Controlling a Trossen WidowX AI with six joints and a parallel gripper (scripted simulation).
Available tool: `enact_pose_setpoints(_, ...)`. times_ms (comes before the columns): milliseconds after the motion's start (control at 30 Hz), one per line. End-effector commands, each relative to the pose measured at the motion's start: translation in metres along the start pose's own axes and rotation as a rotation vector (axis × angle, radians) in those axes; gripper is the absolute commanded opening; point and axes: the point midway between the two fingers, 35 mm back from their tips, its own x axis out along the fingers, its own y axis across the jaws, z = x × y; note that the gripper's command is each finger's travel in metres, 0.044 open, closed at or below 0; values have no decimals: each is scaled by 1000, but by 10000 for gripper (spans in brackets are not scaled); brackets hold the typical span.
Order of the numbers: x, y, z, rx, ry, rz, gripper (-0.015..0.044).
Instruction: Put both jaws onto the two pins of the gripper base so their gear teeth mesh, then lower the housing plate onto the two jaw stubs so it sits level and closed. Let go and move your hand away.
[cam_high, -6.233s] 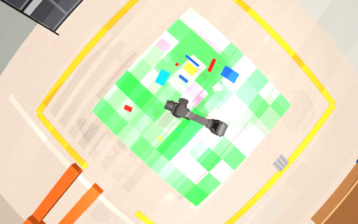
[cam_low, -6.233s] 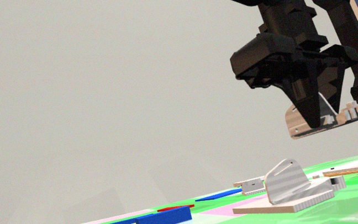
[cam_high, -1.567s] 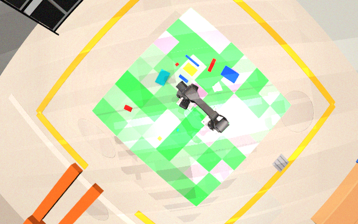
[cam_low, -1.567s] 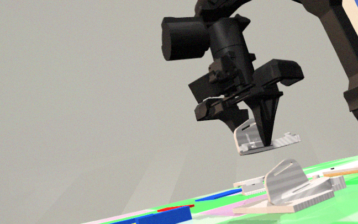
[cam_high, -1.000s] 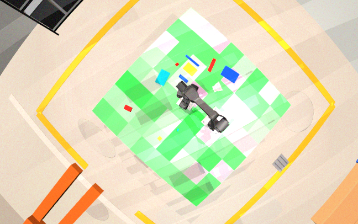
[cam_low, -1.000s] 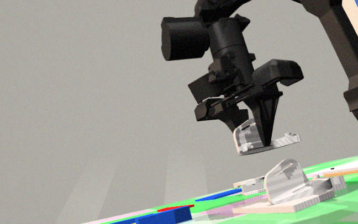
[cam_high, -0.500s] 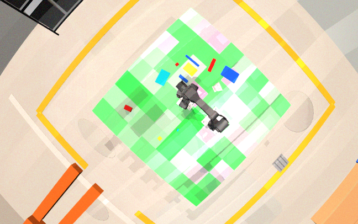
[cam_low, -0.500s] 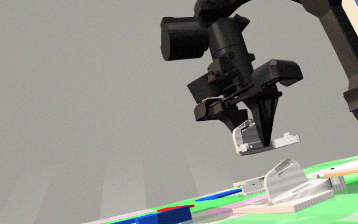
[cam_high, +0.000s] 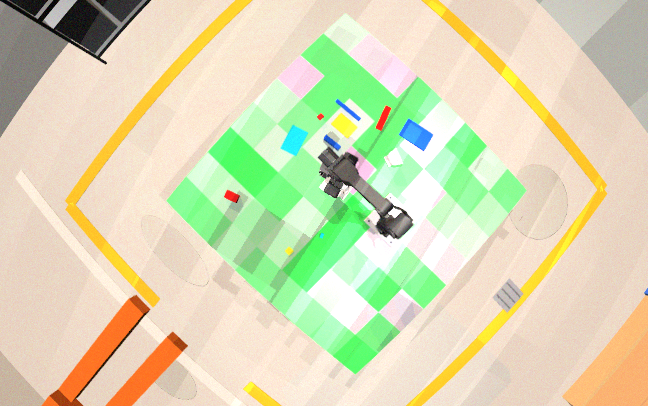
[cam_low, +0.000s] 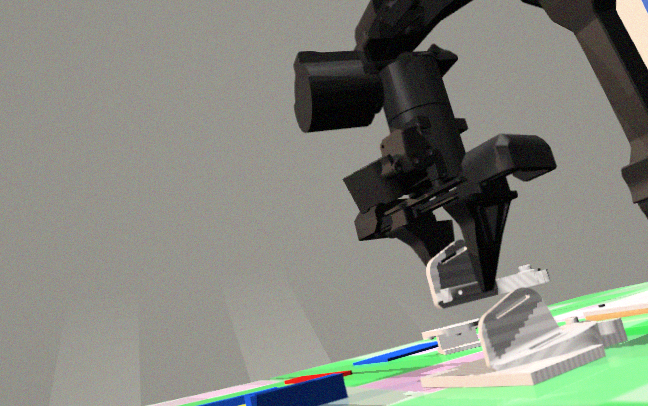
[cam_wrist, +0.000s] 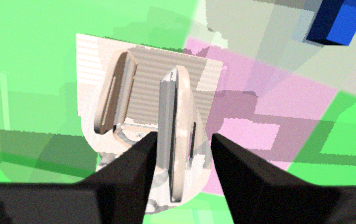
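My gripper (cam_low: 459, 274) (cam_wrist: 184, 138) is shut on a pale jaw (cam_low: 452, 270) (cam_wrist: 181, 110), which has an upright slotted wall and a flat arm. The held jaw hangs in the air above the gripper base (cam_low: 567, 369) (cam_wrist: 90, 60), with a visible gap in the exterior view. The other jaw (cam_low: 520, 320) (cam_wrist: 114, 95) stands on the base, its slotted wall upright; whether it sits fully on its pin cannot be told. A small white part (cam_high: 393, 158) (cam_low: 457, 337), apparently the housing plate, lies beyond the base. The pins and gear teeth are mostly hidden or too small to judge.
A blue block (cam_high: 332, 142) (cam_wrist: 340, 22) stands near the base. Around it lie a yellow square (cam_high: 344, 125), a blue bar (cam_high: 348, 110), a red bar (cam_high: 383, 118), a cyan plate (cam_high: 294, 140) and a blue tray (cam_high: 417, 135). A red block (cam_high: 231, 196) is farther off.
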Motion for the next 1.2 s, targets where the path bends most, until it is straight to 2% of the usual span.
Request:
enact_pose_setpoints(0, 7, 1, 1, 5, -2, 4, 134)
enact_pose_setpoints(500, 30, 1, -1, 4, -2, 4, 134)
enact_pose_setpoints(1167, 33, 1, -1, 2, -2, 4, 134)
